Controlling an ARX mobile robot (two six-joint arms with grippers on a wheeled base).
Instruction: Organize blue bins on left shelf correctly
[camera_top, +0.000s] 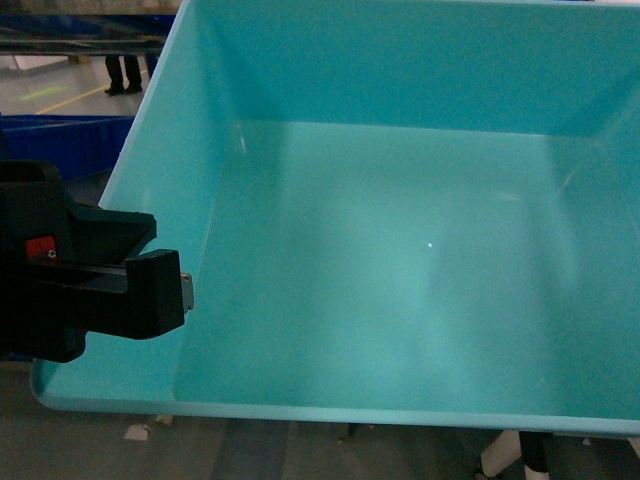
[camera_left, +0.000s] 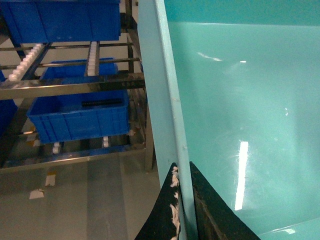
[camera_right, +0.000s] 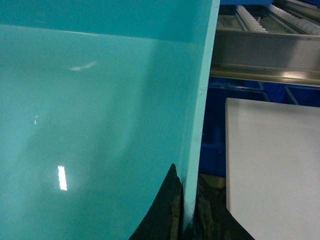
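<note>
Light turquoise rectangular plastic tub held up, empty. Left gripper fingers clenched on left wall; right gripper fingers clenched on right wall.

The left gripper is clamping its two black fingers on either side of the turquoise bin's left wall, while the right gripper is pinching the bin's right wall the same way.

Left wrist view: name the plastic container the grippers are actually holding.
The light turquoise bin, clamped at both side walls; the darker royal-blue crates sit untouched on the steel rack.
</note>
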